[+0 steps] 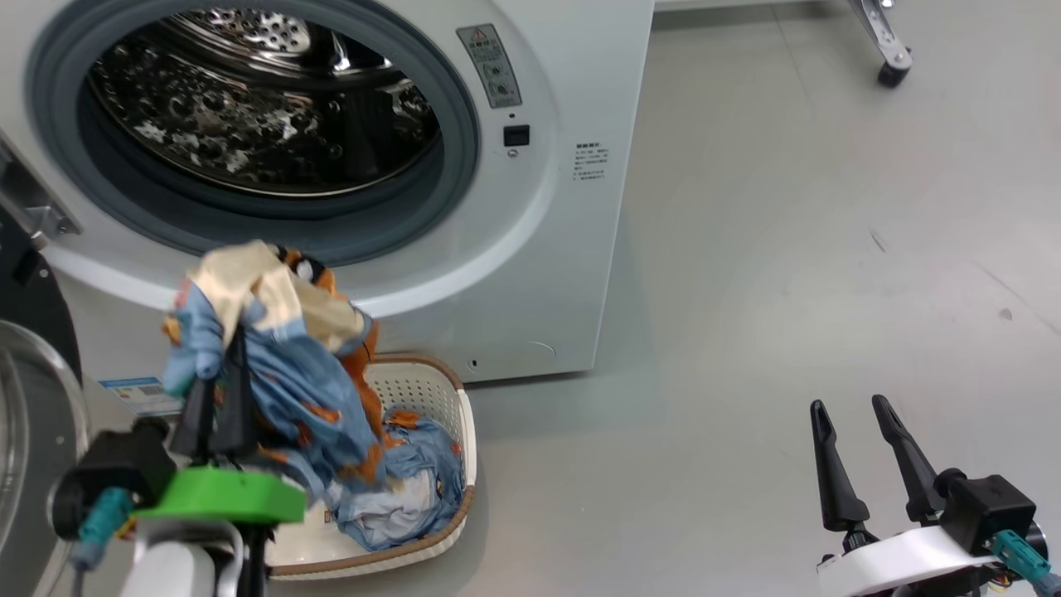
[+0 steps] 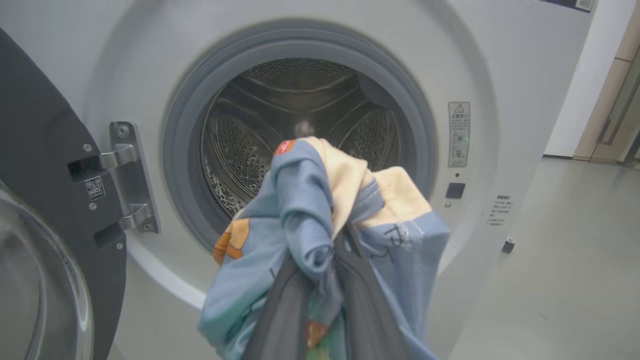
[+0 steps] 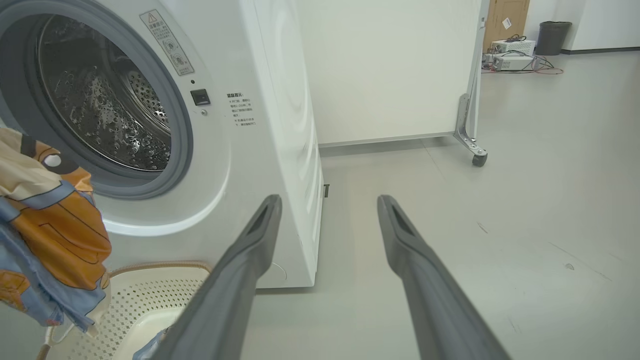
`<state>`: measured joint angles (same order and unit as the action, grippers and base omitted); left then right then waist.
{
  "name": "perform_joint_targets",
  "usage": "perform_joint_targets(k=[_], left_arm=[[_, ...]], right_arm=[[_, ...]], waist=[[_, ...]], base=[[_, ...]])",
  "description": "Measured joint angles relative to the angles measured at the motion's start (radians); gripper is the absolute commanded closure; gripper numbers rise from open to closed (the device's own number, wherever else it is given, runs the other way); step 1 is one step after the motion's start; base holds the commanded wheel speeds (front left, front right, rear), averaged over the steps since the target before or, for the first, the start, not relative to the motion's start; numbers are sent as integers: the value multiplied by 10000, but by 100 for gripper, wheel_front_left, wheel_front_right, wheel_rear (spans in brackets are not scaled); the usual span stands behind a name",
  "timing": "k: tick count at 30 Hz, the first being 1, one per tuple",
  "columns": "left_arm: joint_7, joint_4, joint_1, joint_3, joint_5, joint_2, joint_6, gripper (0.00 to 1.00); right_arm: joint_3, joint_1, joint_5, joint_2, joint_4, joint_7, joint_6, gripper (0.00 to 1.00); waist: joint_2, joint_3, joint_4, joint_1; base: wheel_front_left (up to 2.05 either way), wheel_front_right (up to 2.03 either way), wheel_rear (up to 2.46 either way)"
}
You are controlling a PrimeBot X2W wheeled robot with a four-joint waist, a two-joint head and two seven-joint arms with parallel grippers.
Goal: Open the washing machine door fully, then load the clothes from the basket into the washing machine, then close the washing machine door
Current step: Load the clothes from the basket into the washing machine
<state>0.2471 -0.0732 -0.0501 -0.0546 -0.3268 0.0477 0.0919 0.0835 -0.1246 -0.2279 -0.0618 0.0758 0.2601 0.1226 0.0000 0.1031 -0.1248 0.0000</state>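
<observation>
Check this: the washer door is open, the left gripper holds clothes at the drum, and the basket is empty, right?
Wrong on the basket: the head view shows a light blue piece lying in it. The door is open, and the left gripper holds clothes at the drum.

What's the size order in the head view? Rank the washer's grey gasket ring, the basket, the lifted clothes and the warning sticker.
1. Gasket ring, largest.
2-3. Lifted clothes and basket: alike; clothes nearer, hiding part of the basket, so unranked.
4. Warning sticker, smallest.

Warning-triangle label (image 2: 458,134) on washing machine (image 2: 505,60) front, QR sticker (image 2: 95,188) on washing machine door (image 2: 40,150); txt too small to read.
</observation>
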Motion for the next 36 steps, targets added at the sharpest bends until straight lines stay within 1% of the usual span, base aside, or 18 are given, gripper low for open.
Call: perform_joint_targets(k=[3, 6, 8, 12, 18, 23, 25, 31, 36], left_arm=[[-184, -73, -649, 267, 13, 221, -79, 100], [-368, -201, -1337, 583, 36, 560, -232, 100], [-514, -314, -1814, 761, 88, 794, -255, 100], [-823, -587, -2685, 1133, 169, 1248, -395, 100], [-1300, -1028, -3720, 1461, 359, 1964, -495, 100], [-1730, -1400, -4461, 1505, 560, 2431, -577, 100], [-1850, -1528, -4838, 1515, 614, 2600, -581, 100], [-1946, -1885, -5665, 1567, 796, 3076, -585, 100], [-1944, -2194, -6362, 1528, 1081, 3436, -579, 100]], right_arm=[[173, 173, -4, 25, 0, 0, 0, 0], [326, 435, -33, 94, -2, 0, 0, 0], [399, 580, -67, 127, -2, 0, 0, 0], [470, 798, -132, 186, 2, 0, 0, 0], [725, 923, -297, 217, 44, 0, 0, 0], [968, 962, -456, 224, 56, 0, 0, 0], [1129, 1000, -727, 224, 46, 0, 0, 0], [1434, 1449, -1306, 230, -79, 0, 0, 0], [1484, 1672, -1478, 238, -111, 0, 0, 0]], waist=[[0, 278, -173, 0], [0, 533, -421, 0], [0, 689, -620, 0], [0, 1002, -1081, 1], [0, 1490, -1854, 1], [0, 2031, -2442, 1], [0, 2298, -2642, 2], [0, 3142, -3190, 2], [0, 3838, -3576, 3]], base=[[0, 0, 0], [0, 0, 0], [0, 0, 0], [0, 0, 0], [0, 0, 0], [0, 0, 0], [0, 0, 0], [0, 0, 0], [0, 0, 0]])
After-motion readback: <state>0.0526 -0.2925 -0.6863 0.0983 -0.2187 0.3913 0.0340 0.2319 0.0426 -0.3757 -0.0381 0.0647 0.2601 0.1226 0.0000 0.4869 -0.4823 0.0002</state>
